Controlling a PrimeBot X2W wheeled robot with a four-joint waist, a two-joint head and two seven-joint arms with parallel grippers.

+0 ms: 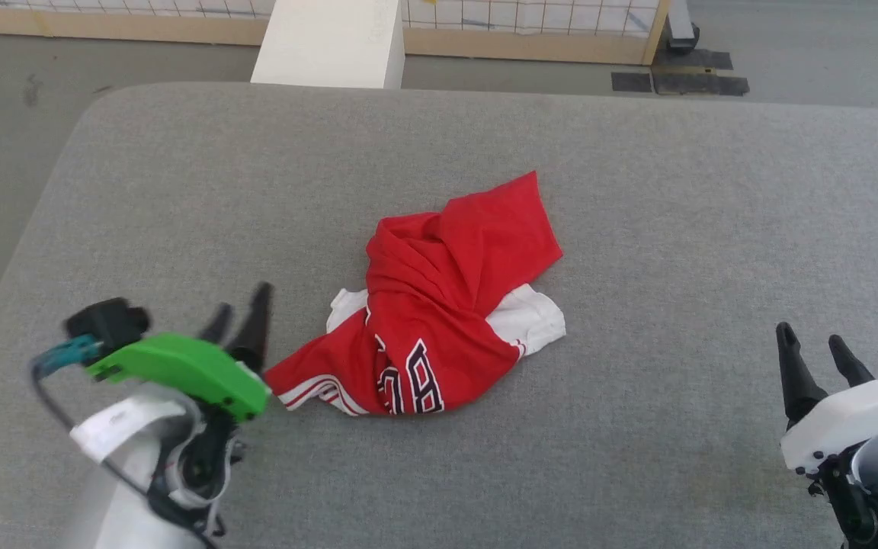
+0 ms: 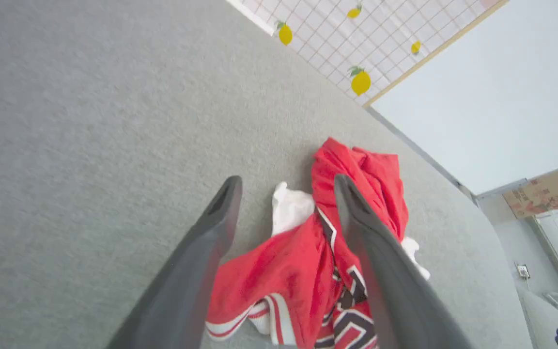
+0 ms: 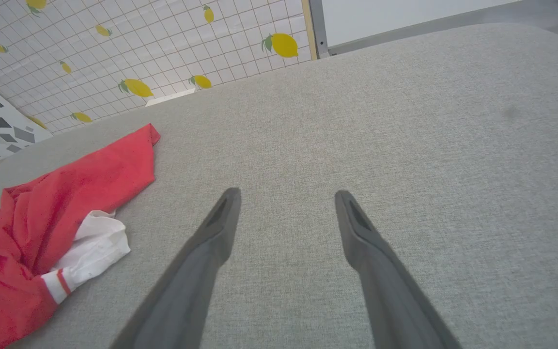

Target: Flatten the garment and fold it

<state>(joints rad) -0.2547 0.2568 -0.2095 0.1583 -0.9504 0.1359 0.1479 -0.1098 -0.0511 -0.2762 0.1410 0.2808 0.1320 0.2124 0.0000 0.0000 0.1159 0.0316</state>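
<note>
Right now, on my left gripper [image 2: 287, 180] the jaws stand spread with nothing pinched between them. The wrist camera looks through the gap onto the striped hem corner of the garment [image 2: 279, 261], which lies just below and ahead of the fingertips. From the head camera, the left gripper [image 1: 242, 305] sits just beside the garment's near left corner, close to it, though I cannot tell whether it touches the cloth. On my right gripper [image 3: 286, 194] the jaws are also wide apart and empty, poised over bare grey counter [image 1: 637, 191]. The right gripper [image 1: 811, 339] is well apart from the cloth, off at the right edge. The garment [image 1: 439, 305] lies near the middle of the counter in a crumpled heap. Its red body is twisted over itself, one red corner pokes toward the far side, white sleeve cloth shows at both sides, and the dark numbers are partly readable near the front. I judge the task barely begun: nothing is flattened yet, so the spreading and every fold remain to be done.
</note>
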